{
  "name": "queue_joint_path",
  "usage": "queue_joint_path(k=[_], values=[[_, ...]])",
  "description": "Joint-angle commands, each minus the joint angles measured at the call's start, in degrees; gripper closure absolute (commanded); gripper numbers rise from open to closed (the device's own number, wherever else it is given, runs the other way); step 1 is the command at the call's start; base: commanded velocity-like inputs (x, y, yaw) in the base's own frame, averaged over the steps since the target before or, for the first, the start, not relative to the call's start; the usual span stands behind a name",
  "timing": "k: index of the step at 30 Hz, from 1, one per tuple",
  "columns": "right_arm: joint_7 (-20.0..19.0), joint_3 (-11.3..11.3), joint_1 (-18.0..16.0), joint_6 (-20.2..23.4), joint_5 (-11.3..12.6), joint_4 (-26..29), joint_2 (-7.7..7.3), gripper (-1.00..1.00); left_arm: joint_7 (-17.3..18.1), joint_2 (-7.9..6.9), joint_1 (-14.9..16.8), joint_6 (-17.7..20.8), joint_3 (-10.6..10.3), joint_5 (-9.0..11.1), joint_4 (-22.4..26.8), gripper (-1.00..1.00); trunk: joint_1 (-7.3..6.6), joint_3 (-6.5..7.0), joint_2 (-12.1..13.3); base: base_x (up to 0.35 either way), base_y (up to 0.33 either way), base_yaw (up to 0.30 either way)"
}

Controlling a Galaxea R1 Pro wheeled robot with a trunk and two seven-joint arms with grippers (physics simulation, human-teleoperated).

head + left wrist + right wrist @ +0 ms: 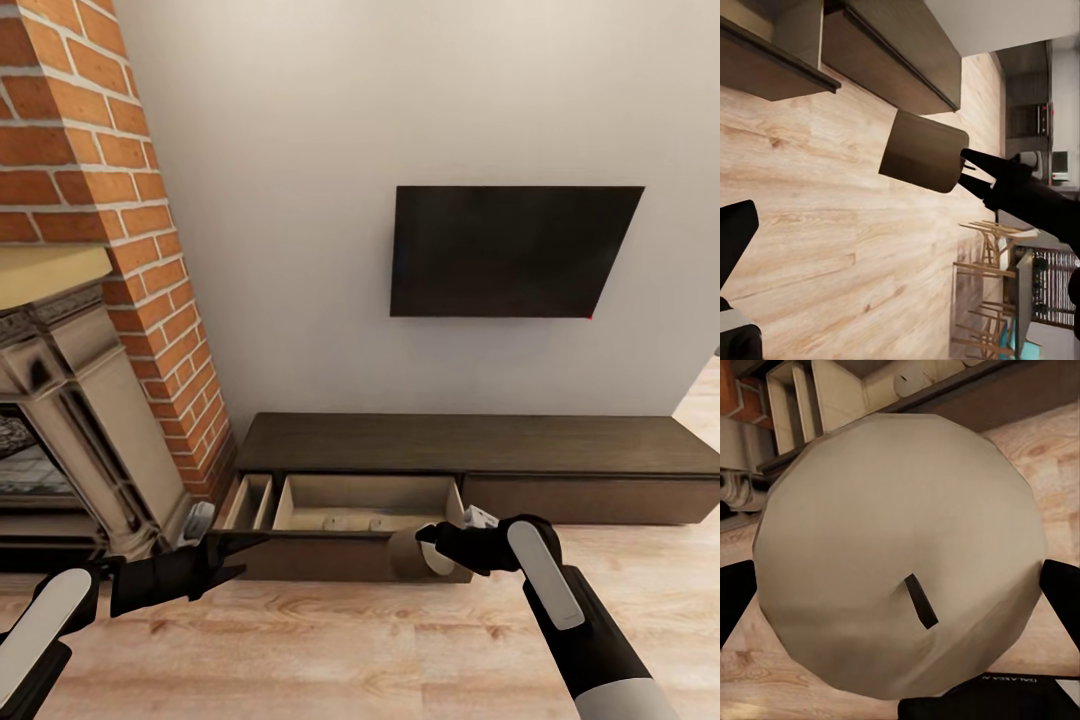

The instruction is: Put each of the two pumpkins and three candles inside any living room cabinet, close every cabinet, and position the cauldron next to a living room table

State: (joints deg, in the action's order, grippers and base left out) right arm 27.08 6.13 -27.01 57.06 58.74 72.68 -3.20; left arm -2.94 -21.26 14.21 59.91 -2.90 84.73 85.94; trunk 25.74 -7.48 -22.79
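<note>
My right gripper (pixel 427 543) is shut on a beige candle (pixel 408 553), held just in front of the cabinet's (pixel 470 442) open wide drawer (pixel 365 503). Two more candles (pixel 335 522) (pixel 378 522) lie inside that drawer. In the right wrist view the held candle's top face (pixel 900 532) with its dark wick sits between the fingers (pixel 1063 596). From the left wrist view I see the same candle (pixel 922 150) from the side, pinched by the right fingertips (pixel 975 172). My left gripper (pixel 232 560) hangs open and empty near the drawer's left front corner. No pumpkins or cauldron are in view.
A narrow compartment of the same drawer (pixel 250 500) also stands open left of the wide one. The red-brick fireplace (pixel 90 250) rises close on the left. A black TV (pixel 510 250) hangs above the cabinet. Light wood floor (pixel 380 640) lies under both arms.
</note>
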Motion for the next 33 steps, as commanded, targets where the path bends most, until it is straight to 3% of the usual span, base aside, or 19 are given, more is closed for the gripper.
queue_joint_path(k=[1, 24, 33], values=[[0.6, 0.1, -0.1, -0.1, 0.6, 0.0, -0.05, 1.0, -0.2, -0.03, 0.0, 0.1, -0.1, 0.4, 0.0, -1.0, 0.04, -0.13, -0.1, 0.11, 0.0, 0.0], [0.7, 0.1, -0.1, -0.4, 0.5, -0.2, 0.04, 1.0, -0.1, -0.01, 0.0, 0.1, -0.1, 0.4, 0.0, -1.0, 0.04, -0.13, -0.1, 0.177, 0.0, 0.0], [0.6, 0.1, -0.1, -0.5, 0.5, -2.8, 0.06, 1.0, -0.1, -0.01, 0.0, 0.1, -0.1, 0.4, 0.0, -1.0, 0.04, -0.13, -0.1, 0.241, -0.036, 0.0]])
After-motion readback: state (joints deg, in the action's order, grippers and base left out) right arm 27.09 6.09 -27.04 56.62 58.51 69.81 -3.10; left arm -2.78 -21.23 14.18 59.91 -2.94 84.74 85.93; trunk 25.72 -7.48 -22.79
